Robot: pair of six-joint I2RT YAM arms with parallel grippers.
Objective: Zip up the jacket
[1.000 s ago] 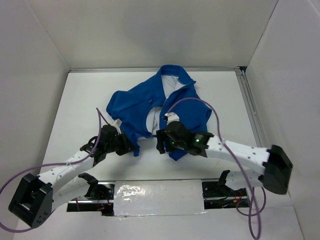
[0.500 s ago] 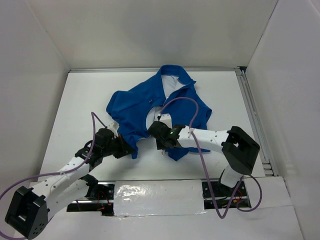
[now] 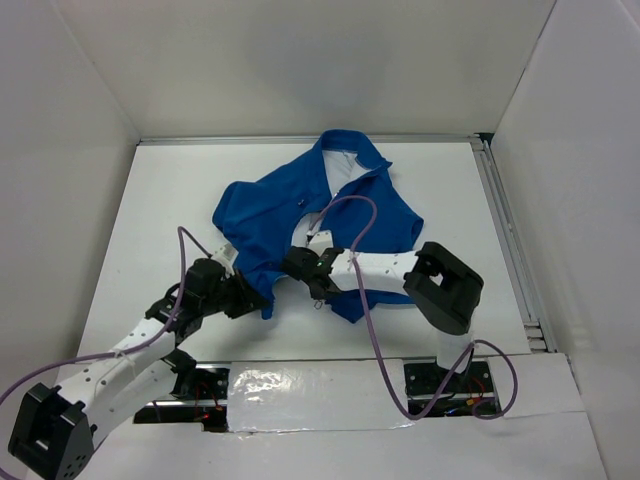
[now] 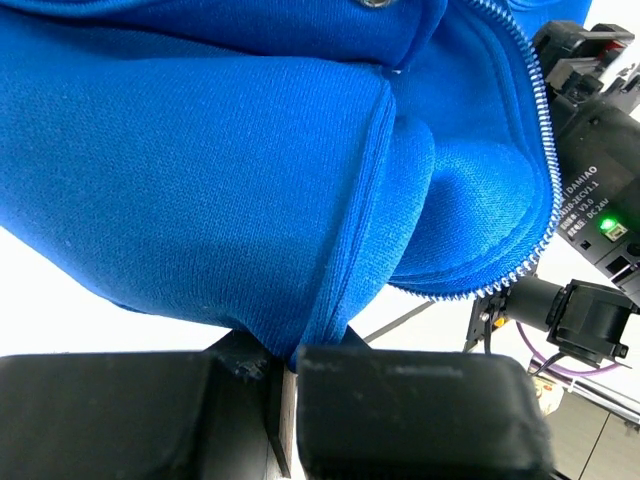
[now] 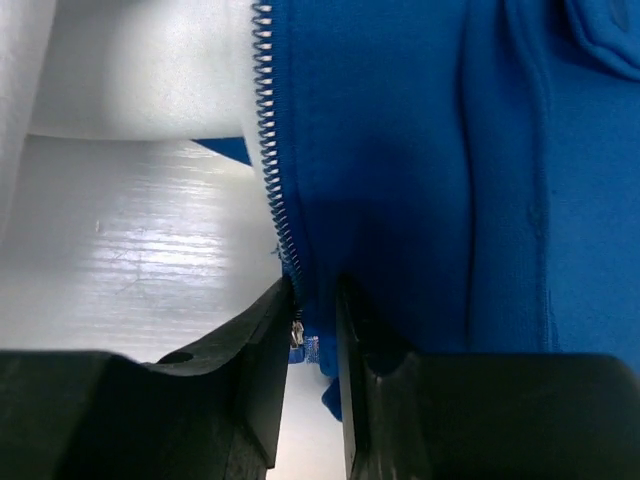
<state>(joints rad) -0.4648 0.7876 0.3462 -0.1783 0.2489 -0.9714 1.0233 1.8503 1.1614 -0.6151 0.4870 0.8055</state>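
**Step, judged:** getting hold of both zip ends at the hem, before any engagement. The zip is not done up.

- Jacket [image 3: 320, 215] lies at mid desk [image 3: 150, 220], collar far, hem near. The front gapes and white lining shows in the gap.
- L end effector [image 4: 290, 360] is clamped on the near-left hem. Blue fabric runs straight into the closed jaws.
- R end effector [image 5: 315, 300] is at the lower end of the zipper [image 5: 268, 150] on the other front edge. Its jaws stand nearly together with the tape edge between them. Cannot tell whether it has a firm bite.
- A small metal bit sits between the R fingers, poss. the slider or pin. Too small to confirm.

**Next move calls for (est.):**
- Confirm the R pinch.
- Bring the two hem ends together, with teeth rows parallel and fabric taut, no twist.
- Seat the pin in the slider, then pull toward the collar while L anchors the hem.
- Tolerance is fine and soft fabric tends to buckle, so work slow.

**Surface:** the desk is white, smooth and a bit glossy in the R wrist view, so cloth should slide easily.

**Room:** plain white walls [image 3: 300, 60] stand on the left, far and right sides. A metal rail [image 3: 500, 220] runs along the right desk edge. There is a silver tape [image 3: 315, 395] strip at the near edge between the arm bases.
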